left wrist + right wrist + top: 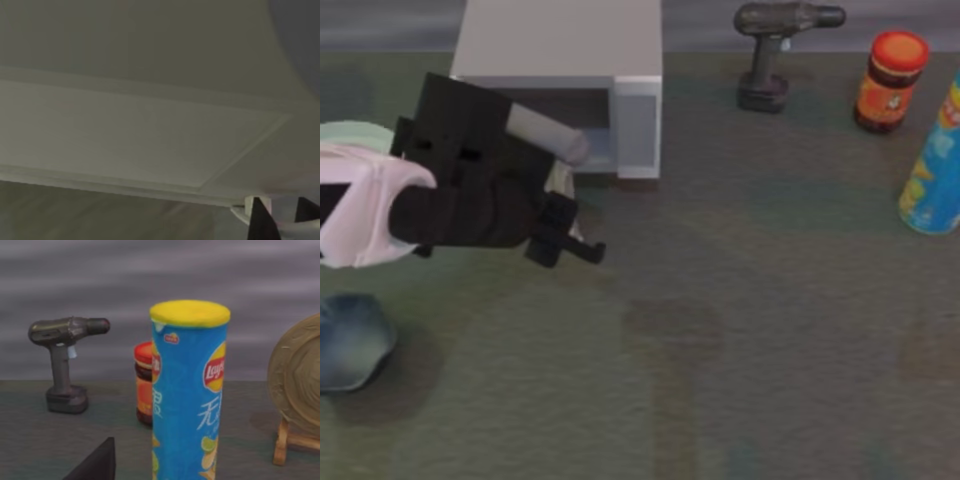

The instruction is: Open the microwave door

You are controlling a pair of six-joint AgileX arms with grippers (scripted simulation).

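The silver-grey microwave (560,40) stands at the back of the table, left of centre, with its grey control panel (638,125) on the right of its front. The microwave door (140,135) is swung out toward the left, so the dark cavity (582,108) shows. My left arm covers most of the door in the top view. My left gripper (570,245) (282,217) is just in front of the microwave, shut on the pale handle (257,202) at the door's free edge. My right gripper (97,465) is out of the top view, parked near the chips can.
A dark drill (775,50), a red-lidded jar (890,80) and a blue chips can (935,170) stand at the back right. A blue-grey lump (350,340) lies front left. A pale green round thing (350,135) sits behind my left arm. A wooden disc on a stand (297,380) is beside the can.
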